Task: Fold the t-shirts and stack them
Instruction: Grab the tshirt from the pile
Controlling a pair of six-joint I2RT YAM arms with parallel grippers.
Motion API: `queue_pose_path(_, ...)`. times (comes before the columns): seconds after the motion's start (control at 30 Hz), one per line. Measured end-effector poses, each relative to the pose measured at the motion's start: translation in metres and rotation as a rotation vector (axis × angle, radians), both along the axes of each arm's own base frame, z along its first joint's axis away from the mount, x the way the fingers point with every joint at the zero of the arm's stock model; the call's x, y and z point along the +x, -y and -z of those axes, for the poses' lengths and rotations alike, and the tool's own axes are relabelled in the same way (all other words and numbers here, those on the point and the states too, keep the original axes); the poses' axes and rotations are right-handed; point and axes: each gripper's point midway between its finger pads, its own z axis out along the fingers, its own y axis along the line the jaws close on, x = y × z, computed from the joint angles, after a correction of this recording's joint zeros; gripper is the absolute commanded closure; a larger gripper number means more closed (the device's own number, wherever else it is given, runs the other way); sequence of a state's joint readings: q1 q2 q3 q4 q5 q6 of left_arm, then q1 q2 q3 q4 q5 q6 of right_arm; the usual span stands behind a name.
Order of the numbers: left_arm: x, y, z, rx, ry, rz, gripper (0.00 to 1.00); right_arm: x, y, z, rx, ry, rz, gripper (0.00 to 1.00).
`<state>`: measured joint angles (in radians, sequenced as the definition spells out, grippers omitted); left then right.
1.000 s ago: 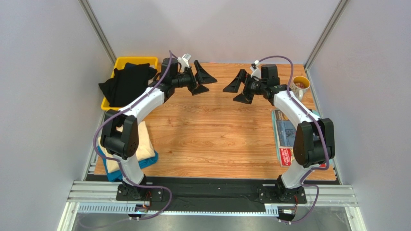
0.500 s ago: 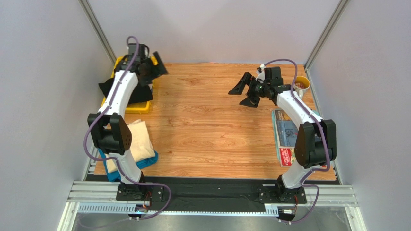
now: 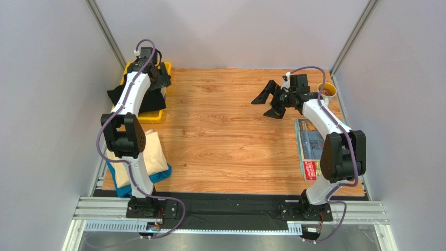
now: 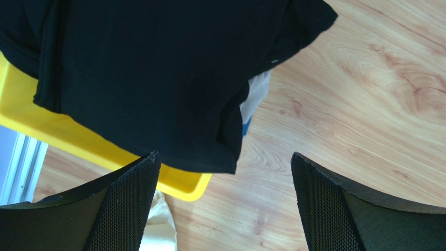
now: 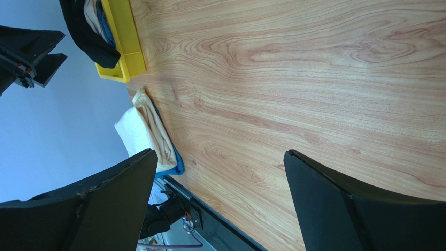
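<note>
A black t-shirt [image 3: 135,97] lies heaped in the yellow bin [image 3: 154,116] at the back left and hangs over its rim. In the left wrist view the black t-shirt [image 4: 157,78] covers a bit of white and blue cloth [image 4: 255,97]. My left gripper [image 3: 159,78] is open and empty above the bin's right side, with its jaws wide apart [image 4: 225,162]. A cream t-shirt [image 3: 152,154] lies folded on a teal-blue one [image 3: 159,175] at the front left. My right gripper [image 3: 269,102] is open and empty above the bare table at the back right. I cannot make out a navy shirt.
A mug [image 3: 327,91] stands at the back right corner. Colourful magazines [image 3: 311,146] lie along the right edge. The right wrist view shows the bin [image 5: 123,42], the cream shirt [image 5: 146,130] and the wooden table [image 5: 293,78].
My left arm has swung from the back middle of the table leftward to above the yellow bin. My right gripper has drifted slightly right. Both stayed open.
</note>
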<state>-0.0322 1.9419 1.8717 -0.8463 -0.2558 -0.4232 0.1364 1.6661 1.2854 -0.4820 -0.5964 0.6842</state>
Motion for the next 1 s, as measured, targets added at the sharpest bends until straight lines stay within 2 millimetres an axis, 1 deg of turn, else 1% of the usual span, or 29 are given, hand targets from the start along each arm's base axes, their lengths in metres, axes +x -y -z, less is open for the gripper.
queue_pose_path(0.03, 0.004, -0.002, 0.004, 0.006, -0.007, 0.004, 0.0, -0.001, 0.0, 0.001, 0.0, -0.003, 0.0, 0.0)
queue_pose_path(0.17, 0.007, -0.009, 0.015, 0.032, -0.037, 0.014, 0.01, -0.004, 0.001, 0.005, -0.002, -0.015, 0.0, 0.0)
queue_pose_path(0.3, 0.015, -0.017, 0.024, 0.047, -0.05, 0.017, 0.04, -0.007, 0.0, 0.006, 0.002, -0.019, -0.004, 0.0)
queue_pose_path(0.33, 0.016, -0.019, 0.027, 0.049, -0.055, 0.014, 0.07, -0.007, 0.0, 0.005, 0.003, -0.018, -0.005, 0.0)
queue_pose_path(0.37, 0.016, -0.022, 0.03, 0.053, -0.062, 0.011, 0.14, -0.007, 0.0, 0.005, 0.006, -0.016, -0.006, 0.0)
queue_pose_path(0.43, 0.018, -0.027, 0.036, 0.062, -0.07, 0.003, 0.23, -0.008, 0.0, 0.004, 0.01, -0.016, -0.009, 0.0)
queue_pose_path(0.47, 0.018, -0.03, 0.038, 0.069, -0.074, -0.001, 0.3, -0.008, 0.0, 0.003, 0.011, -0.016, -0.009, 0.0)
queue_pose_path(0.53, 0.019, -0.034, 0.045, 0.083, -0.089, -0.01, 0.32, -0.008, 0.001, 0.003, 0.016, -0.017, -0.011, 0.0)
queue_pose_path(0.6, 0.018, -0.037, 0.052, 0.096, -0.105, -0.014, 0.33, -0.009, 0.0, 0.002, 0.023, -0.017, -0.016, 0.0)
queue_pose_path(0.67, 0.019, -0.038, 0.057, 0.099, -0.112, -0.018, 0.39, -0.01, -0.001, 0.001, 0.033, -0.018, -0.025, 0.0)
queue_pose_path(0.7, 0.019, -0.038, 0.06, 0.099, -0.113, -0.02, 0.41, -0.01, -0.002, 0.0, 0.037, -0.019, -0.028, 0.0)
queue_pose_path(0.73, 0.019, -0.037, 0.062, 0.097, -0.113, -0.021, 0.52, -0.011, -0.002, 0.0, 0.041, -0.019, -0.032, 0.0)
queue_pose_path(0.8, 0.02, -0.036, 0.067, 0.088, -0.108, -0.025, 0.69, -0.012, -0.003, 0.0, 0.048, -0.022, -0.038, 0.0)
queue_pose_path(0.83, 0.02, -0.035, 0.069, 0.082, -0.105, -0.028, 1.0, -0.012, -0.004, 0.0, 0.05, -0.024, -0.04, 0.0)
queue_pose_path(1.0, 0.022, -0.034, 0.071, 0.07, -0.098, -0.032, 1.0, -0.012, -0.005, 0.004, 0.057, -0.038, -0.048, 0.0)
